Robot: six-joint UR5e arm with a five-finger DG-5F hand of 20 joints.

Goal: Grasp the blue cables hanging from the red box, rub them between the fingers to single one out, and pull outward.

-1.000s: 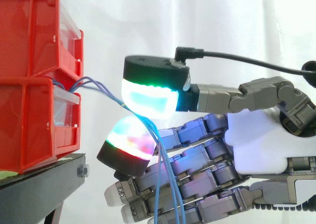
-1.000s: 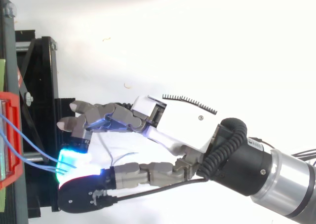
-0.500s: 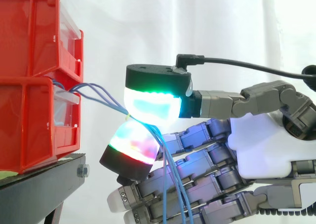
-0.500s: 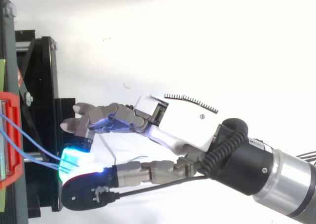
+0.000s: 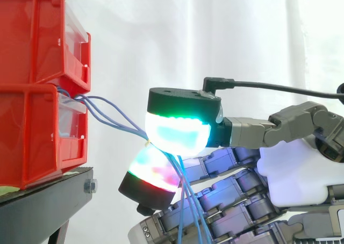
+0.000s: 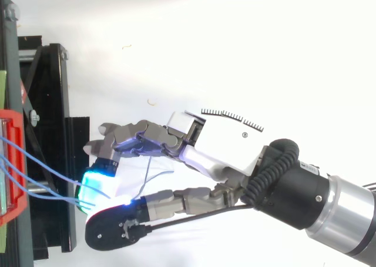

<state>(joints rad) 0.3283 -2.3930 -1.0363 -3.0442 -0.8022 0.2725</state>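
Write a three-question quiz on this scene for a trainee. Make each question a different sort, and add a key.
1. True or false: the hand pinches the blue cables between two glowing pads.
2. Pick one: the cables come out of (A) the upper bin's top, (B) the lower red bin at its front, (C) the curtain.
3. Fill in: the bins rest on a ___ stand.
Key: 1 true; 2 B; 3 black.
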